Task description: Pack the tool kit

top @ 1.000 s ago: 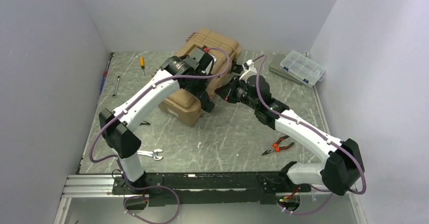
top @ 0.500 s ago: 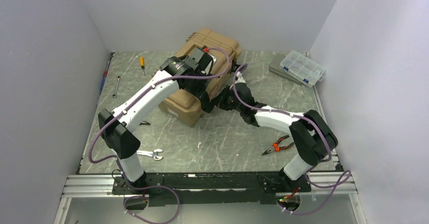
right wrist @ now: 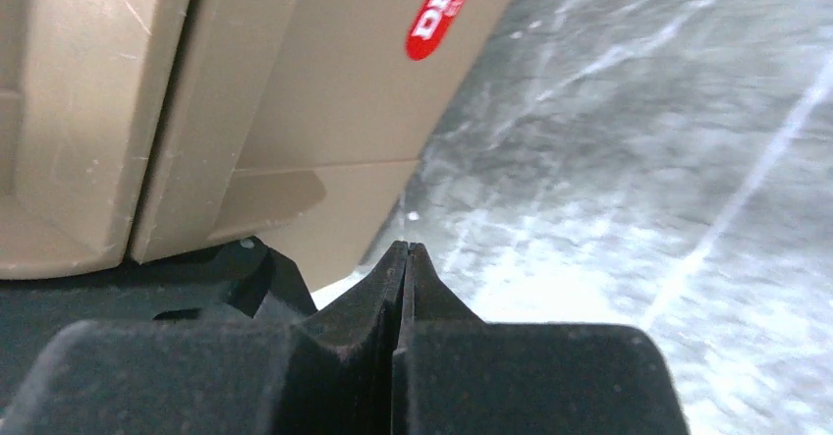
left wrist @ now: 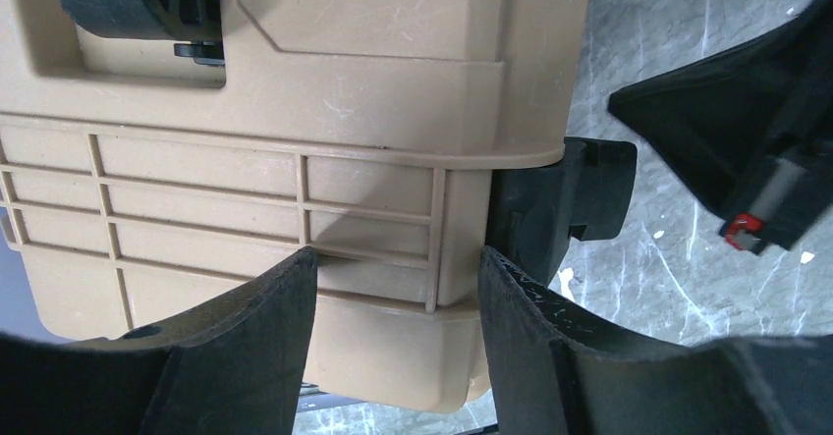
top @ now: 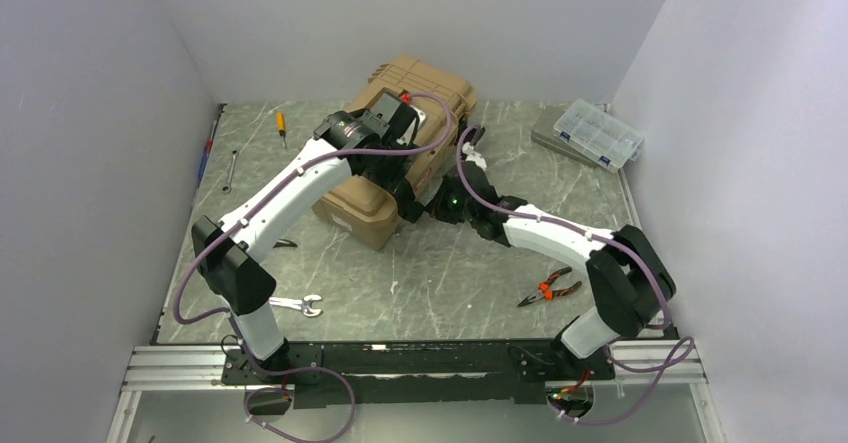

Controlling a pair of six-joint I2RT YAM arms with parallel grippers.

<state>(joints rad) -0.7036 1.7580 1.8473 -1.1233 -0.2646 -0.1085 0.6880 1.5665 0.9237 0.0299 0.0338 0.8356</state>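
Note:
The tool kit (top: 410, 88), a tan hard-plastic box with its lid down, lies at the back middle of the table. In the left wrist view its ribbed side (left wrist: 246, 190) and a black latch (left wrist: 565, 199) fill the frame. My left gripper (left wrist: 398, 258) is part open over the top of the box. My right gripper (right wrist: 403, 248) is shut with nothing in it. Its tip sits just off the box's lower corner, below the red label (right wrist: 447, 8) and beside a black latch part (right wrist: 196, 278). From above, the right gripper (top: 441, 206) is next to the left one.
A clear organiser case (top: 598, 133) sits at the back right. Orange-handled pliers (top: 548, 288) lie near the right arm. A wrench (top: 298, 305) lies by the left base. A screwdriver (top: 281, 123) and a spanner (top: 230, 170) lie at the back left.
The right arm has folded down. Its elbow dropped and its shut gripper came in low against the box's right corner. The left arm has barely moved.

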